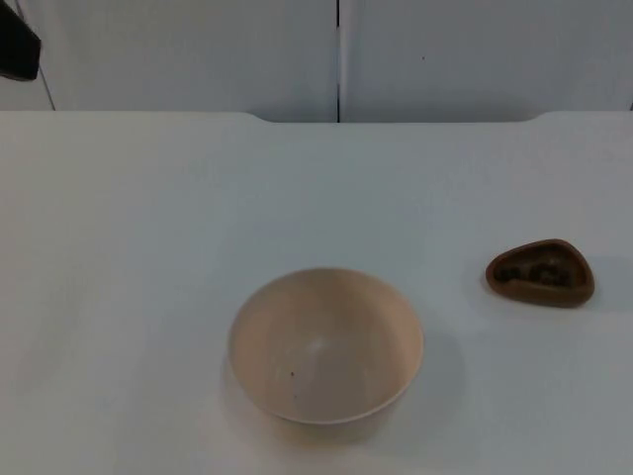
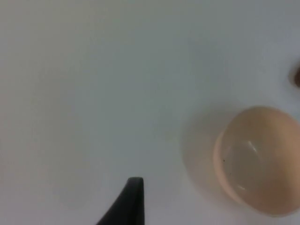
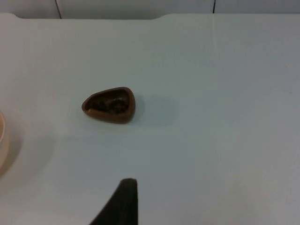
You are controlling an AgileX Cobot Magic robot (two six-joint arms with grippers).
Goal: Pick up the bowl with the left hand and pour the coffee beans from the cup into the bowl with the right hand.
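Top view for me right now: left arm [image 1: 18,45] is moving up in its corner, bowl [image 1: 326,346] upright on the white surface [image 1: 129,218], and the brown cup [image 1: 540,273] with beans well off to its right. Left claw [image 2: 133,197] hangs beside the bowl, right claw [image 3: 124,197] near the cup; can't tell how open either is.

Open white table [image 1: 148,218] across the upper and left frame of the top view. Two obstacles only: bowl [image 1: 326,344] at lower centre, upright, and cup [image 1: 540,272] at right, well apart, leaving a bare lane between them. Partition wall [image 1: 198,49] closes the upper edge. Bare surface surrounds each object on all sides.
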